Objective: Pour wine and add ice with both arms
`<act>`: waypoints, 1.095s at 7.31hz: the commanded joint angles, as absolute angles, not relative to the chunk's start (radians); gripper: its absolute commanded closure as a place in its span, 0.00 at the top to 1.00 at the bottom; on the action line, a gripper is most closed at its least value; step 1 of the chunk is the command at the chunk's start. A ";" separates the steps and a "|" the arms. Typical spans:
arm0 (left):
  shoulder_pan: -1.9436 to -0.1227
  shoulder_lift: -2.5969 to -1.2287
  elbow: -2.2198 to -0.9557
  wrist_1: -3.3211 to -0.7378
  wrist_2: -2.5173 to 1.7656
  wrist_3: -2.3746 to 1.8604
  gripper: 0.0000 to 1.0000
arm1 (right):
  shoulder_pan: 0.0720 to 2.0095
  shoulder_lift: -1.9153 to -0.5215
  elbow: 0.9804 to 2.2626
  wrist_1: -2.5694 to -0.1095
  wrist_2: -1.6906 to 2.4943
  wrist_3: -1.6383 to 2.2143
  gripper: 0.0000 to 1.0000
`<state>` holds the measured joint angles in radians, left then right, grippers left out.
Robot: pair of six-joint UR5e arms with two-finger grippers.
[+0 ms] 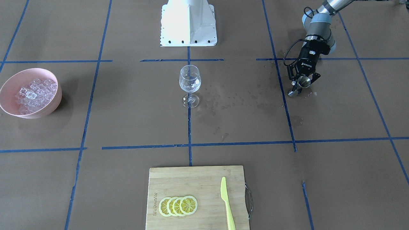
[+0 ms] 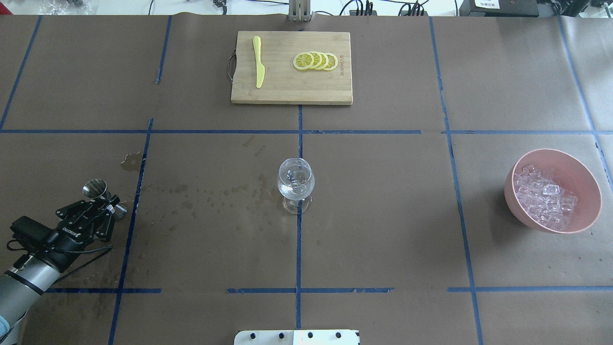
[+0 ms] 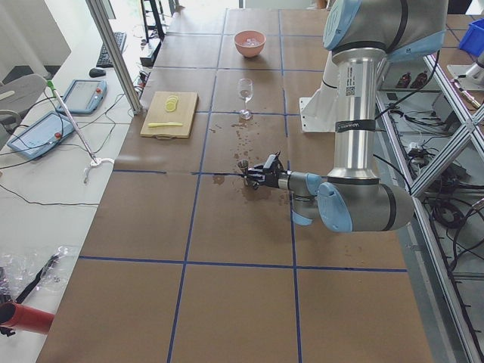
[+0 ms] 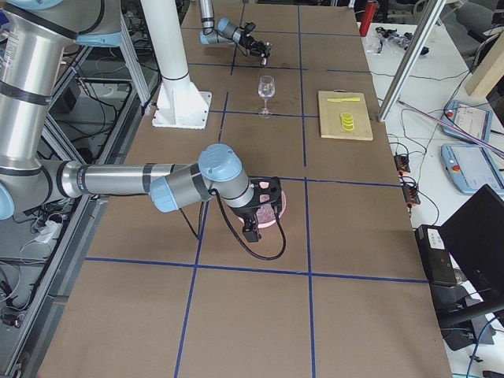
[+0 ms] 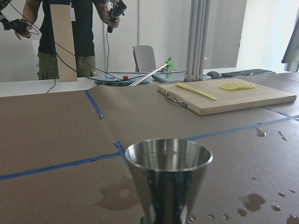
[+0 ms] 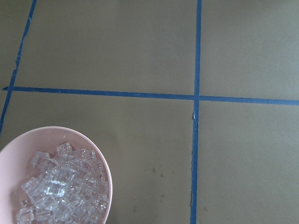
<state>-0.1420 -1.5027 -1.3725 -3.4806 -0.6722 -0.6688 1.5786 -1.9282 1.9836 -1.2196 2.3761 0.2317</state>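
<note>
The left arm [image 2: 28, 280] lies low over the bench [image 2: 383, 215], and its jaws are pinched on the waist of a steel jigger [image 2: 96, 189]. The cup mouth stands just ahead of the jaws. The wrist view looks at the rim from the side, so it cannot be told whether any wine is left inside. A dark wet patch [image 2: 130, 160] lies just beyond the jigger, and a scatter of small wet spots [image 2: 210, 201] runs off to the jaws' right. Past these, well clear of the jaws, a wine glass [image 2: 296, 182] stands upright with clear glints low in its bowl. Whether that is wine cannot be told. Farther off is a bamboo cutting board [image 2: 287, 91] with a yellow-green knife [image 2: 258, 62] and a row of overlapping lemon slices [image 2: 316, 61].

The right arm [image 4: 118, 179] shows only in the side view, with its jaws spread wide. They hang off to the side of a pink bowl [image 6: 93, 149], which is heaped with the ice [image 6: 60, 186].
</note>
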 commanded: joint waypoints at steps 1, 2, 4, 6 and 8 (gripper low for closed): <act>-0.135 -1.505 -1.373 -3.481 -0.666 -0.667 0.10 | 1.582 -1.931 1.985 -1.220 2.378 0.232 1.00; -0.132 -1.505 -1.371 -3.481 -0.666 -0.667 0.13 | 1.582 -1.931 1.985 -1.220 2.378 0.232 1.00; -0.127 -1.505 -1.371 -3.481 -0.652 -0.667 0.27 | 1.585 -1.936 1.985 -1.220 2.378 0.230 1.00; -0.126 -1.505 -1.371 -3.481 -0.650 -0.667 0.40 | 1.586 -1.936 1.985 -1.220 2.378 0.232 1.00; -0.114 -1.505 -1.373 -3.482 -0.630 -0.667 0.47 | 1.586 -1.937 1.985 -1.220 2.378 0.230 1.00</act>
<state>-0.1217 -1.5049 -1.3716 -3.4816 -0.6384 -0.6673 1.5858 -1.9369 1.9857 -1.2195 2.3777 0.2312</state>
